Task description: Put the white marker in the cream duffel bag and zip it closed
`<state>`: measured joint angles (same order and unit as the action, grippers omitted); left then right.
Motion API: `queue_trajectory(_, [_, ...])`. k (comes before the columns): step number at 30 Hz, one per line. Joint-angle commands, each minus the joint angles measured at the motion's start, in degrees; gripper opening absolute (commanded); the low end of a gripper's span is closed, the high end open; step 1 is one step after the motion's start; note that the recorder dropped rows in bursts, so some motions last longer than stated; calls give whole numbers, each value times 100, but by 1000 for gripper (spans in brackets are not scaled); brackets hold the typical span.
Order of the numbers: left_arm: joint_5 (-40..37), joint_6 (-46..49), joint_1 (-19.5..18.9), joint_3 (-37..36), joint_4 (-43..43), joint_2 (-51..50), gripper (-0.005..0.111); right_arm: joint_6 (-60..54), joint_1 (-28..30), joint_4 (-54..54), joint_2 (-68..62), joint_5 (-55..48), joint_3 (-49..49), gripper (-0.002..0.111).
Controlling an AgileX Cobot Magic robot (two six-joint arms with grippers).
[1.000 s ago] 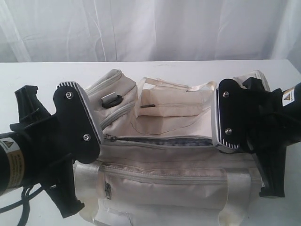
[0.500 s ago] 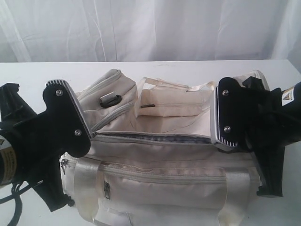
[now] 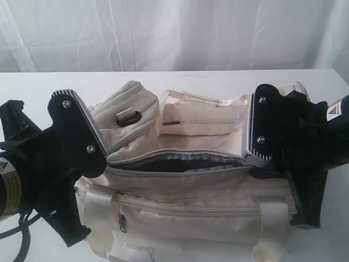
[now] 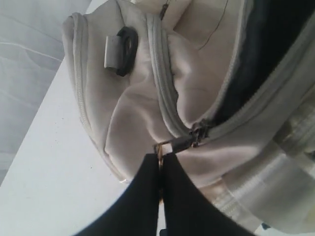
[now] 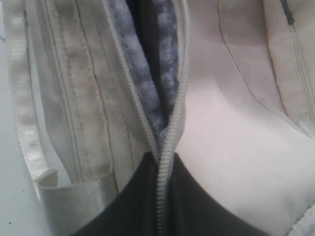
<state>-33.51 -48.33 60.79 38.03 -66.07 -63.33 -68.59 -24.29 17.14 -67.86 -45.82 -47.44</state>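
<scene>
Cream duffel bag [image 3: 185, 192]: top opening agape, dark lining [image 3: 174, 162] showing. My left gripper [image 4: 160, 159]: pinching the zipper pull [image 4: 173, 145]. My right gripper [image 5: 161, 161]: clamped on the zipper tape [image 5: 170, 136].

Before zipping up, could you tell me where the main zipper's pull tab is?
The pull tab is at the left end of the cream duffel bag, pinched in the shut left gripper, as the left wrist view shows.
</scene>
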Motion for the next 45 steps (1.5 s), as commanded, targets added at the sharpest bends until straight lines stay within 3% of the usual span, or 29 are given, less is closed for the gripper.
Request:
queue_trajectory(1, [446,-73,-16,-33,49,55,15,34,29,308,37,-35,20,0])
queue_trajectory(4, [777,-239,-16,-23,222,55,41,34,29,320,37,-35,20,0])
queue_trajectory(11, [1517,-251,-16,59,240,55,44,34,29,408,37,-45,20,2])
queue_trajectory(18, [1432,-154,-16,231,240,55,44,34,29,1065,42,-59,20,46])
queue_trajectory(21, [1421,-155,-16,240,240,55,44,34,29,1325,88,-48,-1,55])
queue_trajectory(28, [1087,-155,-16,240,240,65,44,53,29,1570,455,157,-301,56])
queue_trajectory(32, [474,-155,-16,240,254,65,44,170,29,1547,413,223,-312,56])
queue_trajectory(36, [1459,-181,-16,240,465,65,44,170,29,1608,287,301,-312,56])
queue_trajectory(41, [1567,-76,-16,240,528,65,59,59,29,1907,95,393,-320,56])
queue_trajectory(45, [1674,-76,-16,254,541,65,62,36,29,2060,-18,325,-320,56])
